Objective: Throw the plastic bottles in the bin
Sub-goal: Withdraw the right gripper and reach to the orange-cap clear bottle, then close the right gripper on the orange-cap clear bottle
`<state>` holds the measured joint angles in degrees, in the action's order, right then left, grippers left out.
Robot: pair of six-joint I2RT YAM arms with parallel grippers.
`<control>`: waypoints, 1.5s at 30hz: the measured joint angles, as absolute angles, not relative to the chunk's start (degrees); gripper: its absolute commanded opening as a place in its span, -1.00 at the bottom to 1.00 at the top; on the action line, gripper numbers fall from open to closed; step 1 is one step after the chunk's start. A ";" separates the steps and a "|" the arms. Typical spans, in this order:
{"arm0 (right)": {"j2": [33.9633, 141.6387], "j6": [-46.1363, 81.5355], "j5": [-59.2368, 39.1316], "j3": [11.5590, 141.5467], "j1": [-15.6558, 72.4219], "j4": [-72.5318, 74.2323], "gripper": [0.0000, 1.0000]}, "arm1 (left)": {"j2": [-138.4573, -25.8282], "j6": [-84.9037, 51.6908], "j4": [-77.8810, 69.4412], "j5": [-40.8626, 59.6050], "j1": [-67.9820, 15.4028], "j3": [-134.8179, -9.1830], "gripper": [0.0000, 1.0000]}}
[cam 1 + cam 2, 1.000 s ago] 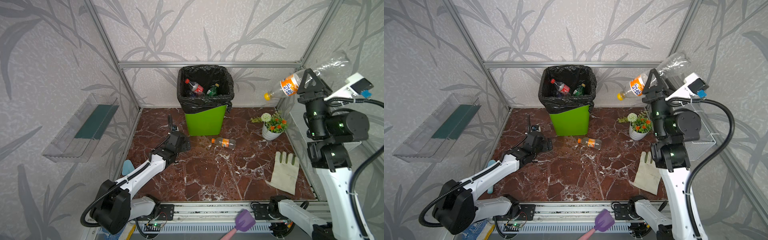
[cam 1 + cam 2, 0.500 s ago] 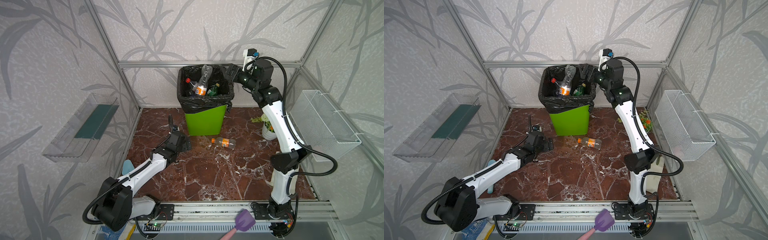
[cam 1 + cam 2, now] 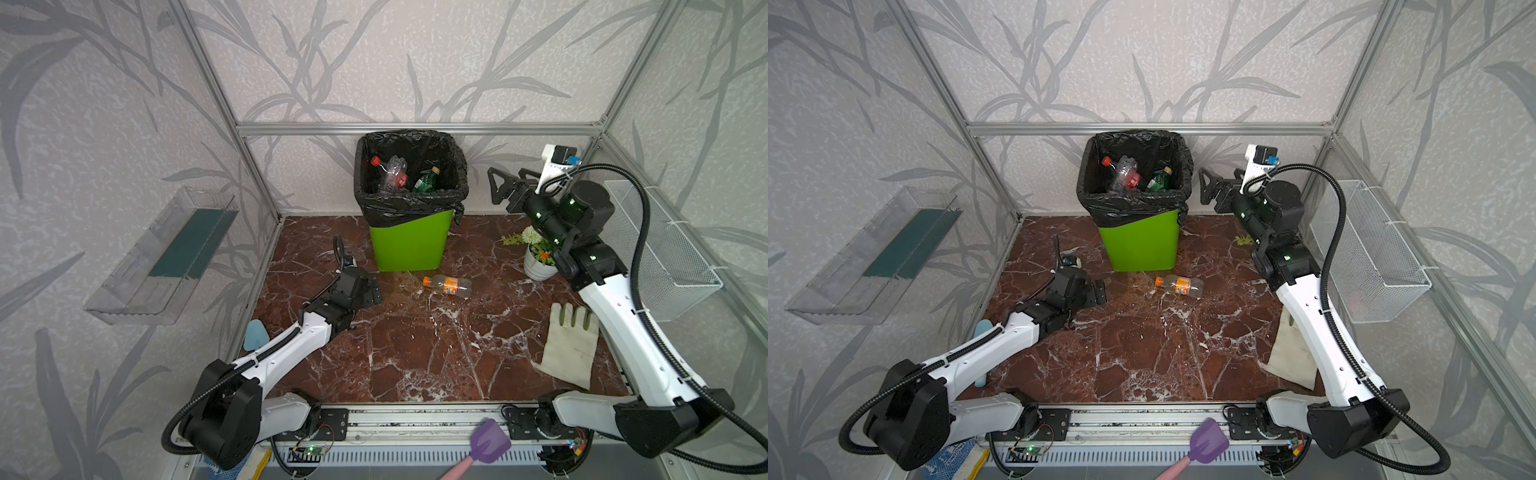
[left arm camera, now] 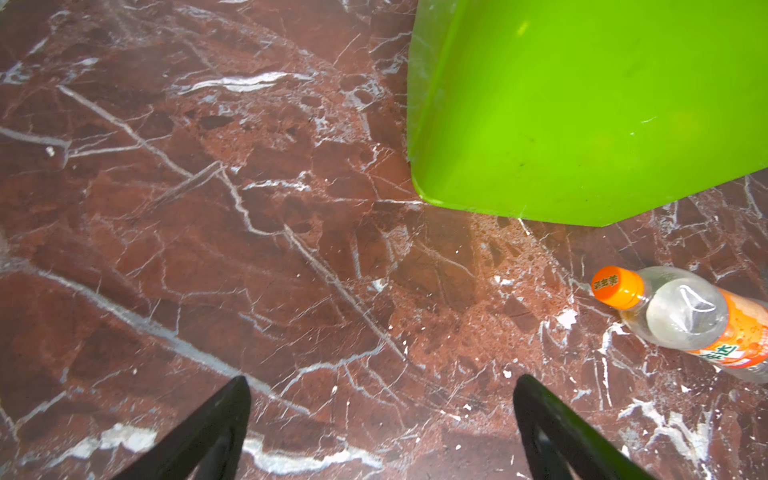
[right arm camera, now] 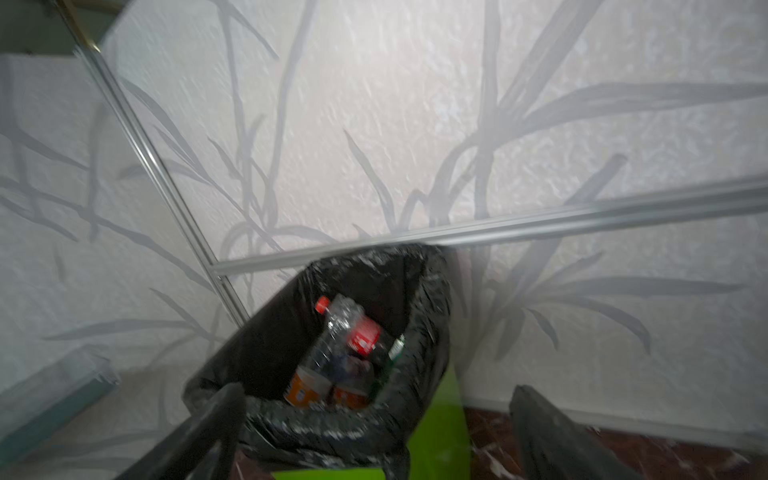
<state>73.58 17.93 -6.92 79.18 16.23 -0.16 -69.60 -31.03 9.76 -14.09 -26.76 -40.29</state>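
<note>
Plastic bottle (image 3: 446, 286) is lying near bin (image 3: 409, 245); left hand (image 4: 380, 386) and right hand (image 3: 494, 187) are gaping empty; advising a square mid-label grip.

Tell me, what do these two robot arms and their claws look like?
The left arm and right arm have glossy white shells between bulky black joints, each trailed by a black ribbed cable. Small green lights glow on the right arm. The left gripper and right gripper are black with pointed fingers. A white camera mount tops the right wrist.
</note>
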 measured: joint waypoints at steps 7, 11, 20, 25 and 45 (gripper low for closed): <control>78.24 4.93 -10.55 55.57 16.58 -2.44 0.86 | -63.55 -35.18 8.08 -17.17 -26.50 -34.26 0.99; 81.43 -3.70 -11.25 53.39 18.46 -5.04 0.88 | -61.76 -36.80 7.68 -18.24 -26.06 -32.25 0.99; 94.85 -19.68 -6.92 65.01 27.68 -14.11 0.88 | -60.53 -37.74 7.22 -18.63 -25.19 -31.40 0.99; 102.45 -24.32 -0.38 70.11 32.03 -20.45 0.88 | -59.51 -37.80 7.25 -18.63 -24.93 -30.13 0.99; 115.74 -28.29 20.69 79.55 37.80 -30.59 0.07 | -56.27 -38.13 8.01 -19.57 -24.03 -28.34 0.99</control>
